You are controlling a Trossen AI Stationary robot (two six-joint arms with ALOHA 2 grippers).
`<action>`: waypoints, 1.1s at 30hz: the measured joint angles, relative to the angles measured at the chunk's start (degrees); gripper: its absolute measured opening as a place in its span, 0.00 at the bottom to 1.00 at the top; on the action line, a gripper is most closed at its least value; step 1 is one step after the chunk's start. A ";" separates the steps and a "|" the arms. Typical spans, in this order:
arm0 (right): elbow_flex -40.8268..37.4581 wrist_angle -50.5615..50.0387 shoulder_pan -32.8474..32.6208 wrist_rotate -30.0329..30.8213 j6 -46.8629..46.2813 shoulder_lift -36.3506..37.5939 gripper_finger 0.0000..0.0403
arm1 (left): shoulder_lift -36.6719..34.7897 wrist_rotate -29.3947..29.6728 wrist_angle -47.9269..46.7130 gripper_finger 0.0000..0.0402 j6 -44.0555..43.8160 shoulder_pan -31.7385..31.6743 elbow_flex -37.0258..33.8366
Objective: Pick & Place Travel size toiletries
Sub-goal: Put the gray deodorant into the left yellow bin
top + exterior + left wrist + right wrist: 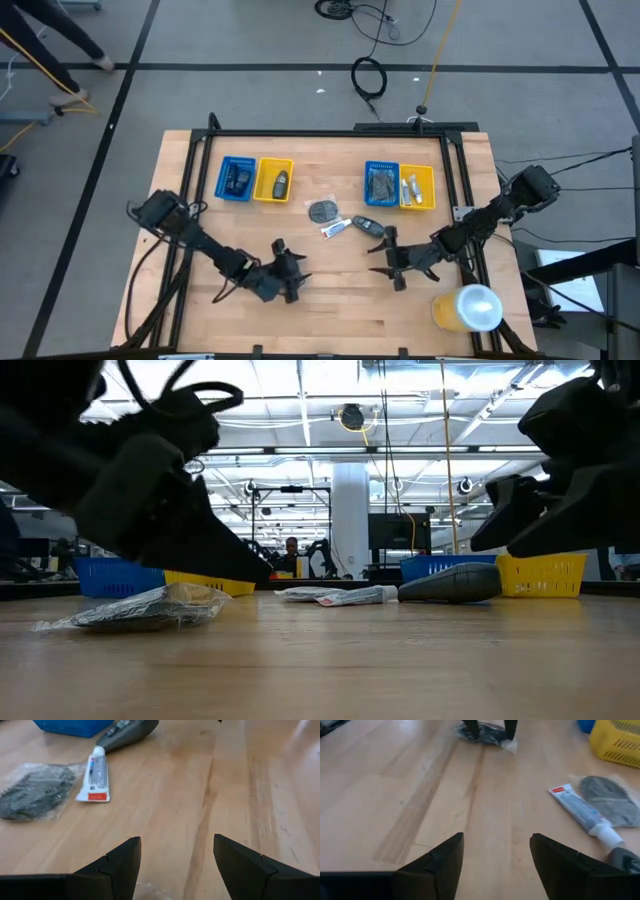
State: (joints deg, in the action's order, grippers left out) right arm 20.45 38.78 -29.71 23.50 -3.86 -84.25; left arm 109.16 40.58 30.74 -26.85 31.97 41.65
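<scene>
I am a two-armed robot at a wooden worktop (330,290). My left gripper (292,275) hovers low over the near left of centre, fingers spread wide and holding nothing; a clear-wrapped item lies just beneath it, though I cannot tell whether they touch. My right gripper (392,266) hovers over the near right of centre, fingers also wide apart and empty. Between and beyond them, mid-worktop, lie three toiletries close together: a round grey wrapped disc (323,211), a small white tube (335,228) and a dark grey oval piece (366,225). Farther back stand two pairs of trays, each blue beside yellow (273,181), holding more small items. A big yellow cylinder (466,307) sits at the near right.
</scene>
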 joint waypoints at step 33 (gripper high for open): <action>3.30 -19.07 10.88 9.20 -19.00 0.00 0.50 | 0.00 -1.67 5.47 0.61 2.51 -1.80 0.04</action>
State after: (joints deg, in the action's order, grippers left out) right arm 23.75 19.72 -18.83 32.69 -22.86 -84.25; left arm 109.16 38.90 36.21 -24.33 30.17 41.69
